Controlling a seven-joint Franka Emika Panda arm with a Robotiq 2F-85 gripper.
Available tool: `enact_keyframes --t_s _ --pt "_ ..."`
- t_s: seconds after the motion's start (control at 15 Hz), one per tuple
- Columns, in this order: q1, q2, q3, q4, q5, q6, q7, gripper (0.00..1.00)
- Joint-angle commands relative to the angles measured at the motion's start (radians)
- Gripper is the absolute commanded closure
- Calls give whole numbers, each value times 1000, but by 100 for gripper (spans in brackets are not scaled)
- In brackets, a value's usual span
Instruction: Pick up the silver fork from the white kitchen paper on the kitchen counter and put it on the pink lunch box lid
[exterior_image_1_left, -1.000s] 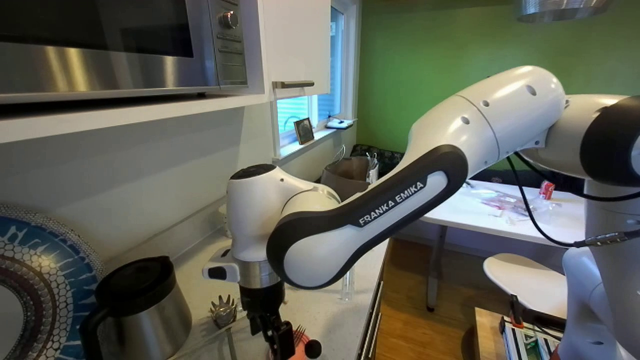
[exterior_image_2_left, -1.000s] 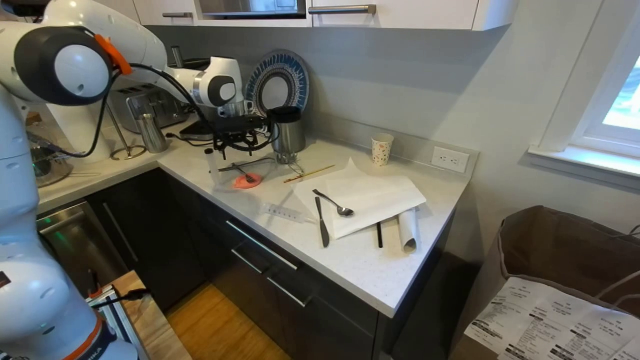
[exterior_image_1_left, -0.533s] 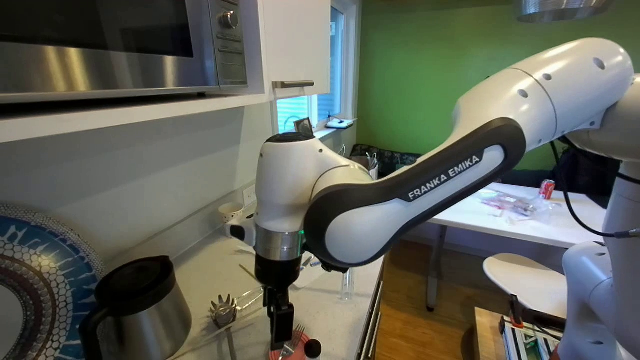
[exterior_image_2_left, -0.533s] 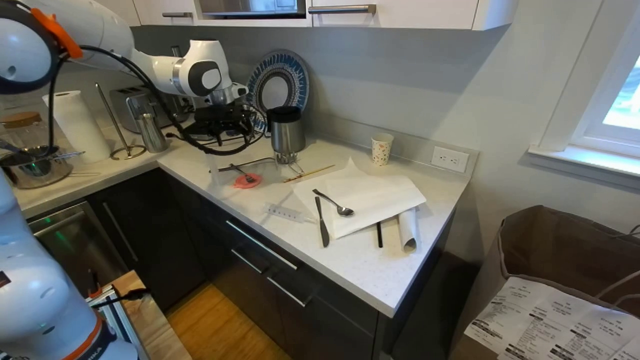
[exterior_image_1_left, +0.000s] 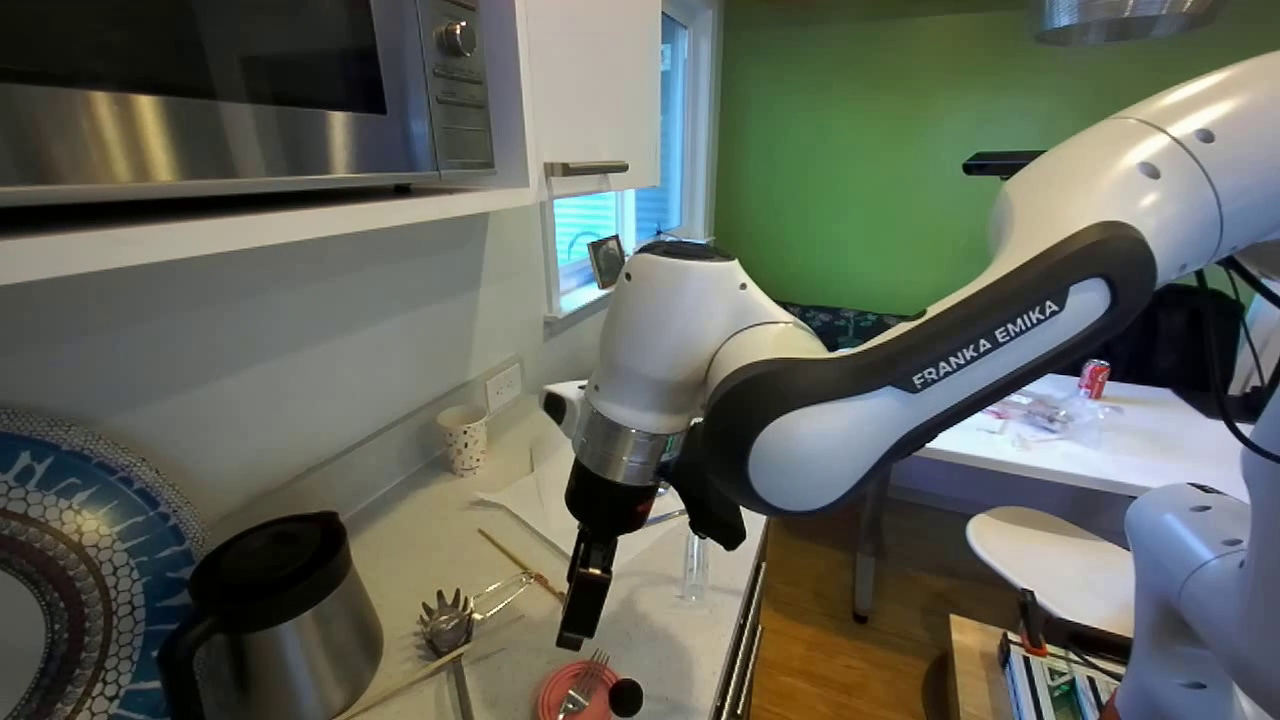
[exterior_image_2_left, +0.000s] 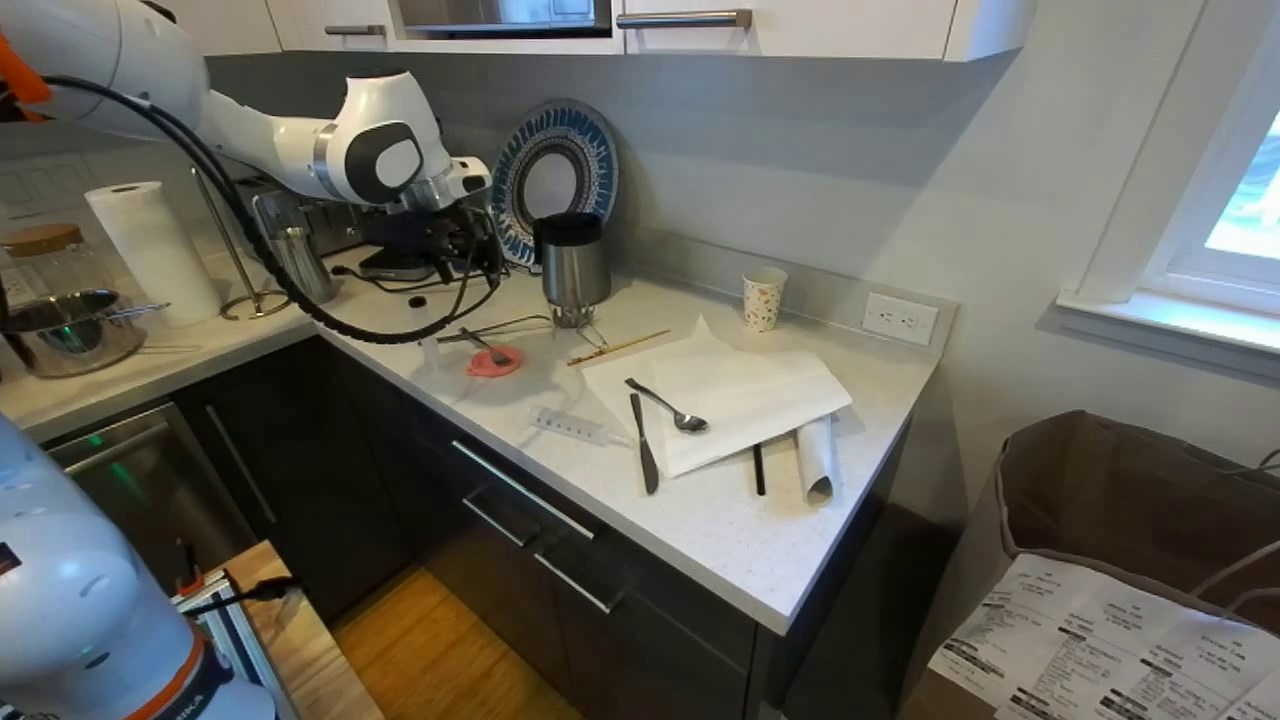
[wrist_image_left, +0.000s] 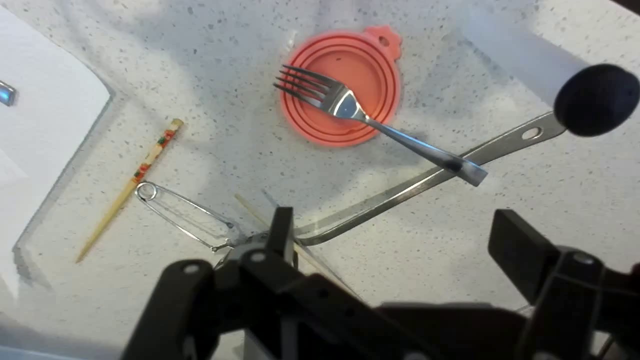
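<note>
- Hovering over the counter (exterior_image_2_left: 720, 545), the gripper (wrist_image_left: 392, 230) has its fingers spread wide, with nothing held between them.
- Below the gripper and ahead of its fingertips lies the fork (wrist_image_left: 385, 129), its head across the lid (wrist_image_left: 360, 70), tine tips just over the rim, handle reaching out off the opposite side.
- Well apart from the gripper, off to one side, the paper (exterior_image_2_left: 765, 385) bears a spoon (exterior_image_2_left: 688, 422) but no fork; I judge the placing done, with only a clean retreat to come.
- Main worry: the end of the fork's handle crosses over the steel handle (wrist_image_left: 500, 147), whose bend shows just beside one fingertip in the wrist view. Should the gripper dip and nudge that bend, the steel handle could twist the fork off the lid.
- Small and probably light, the lid may slide along with the fork if a finger brushes either.
- Also ahead of the gripper, near the lid, stands a capped tube (wrist_image_left: 597, 100); a low sideways sweep might topple it onto the fork.
- The cable (exterior_image_2_left: 390, 338) looped below the gripper could snag that tube too, though how near they are is hard to tell, since they overlap in an exterior view.
- Rising straight up before any turn would be safest.
</note>
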Motion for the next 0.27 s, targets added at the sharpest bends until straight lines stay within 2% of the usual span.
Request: enact_keyframes --t_s 0.0,0.2 --pt "10 -9 -10 -7 -3 1 4 0" --pt "10 -5 -10 2 -3 0 4 0"
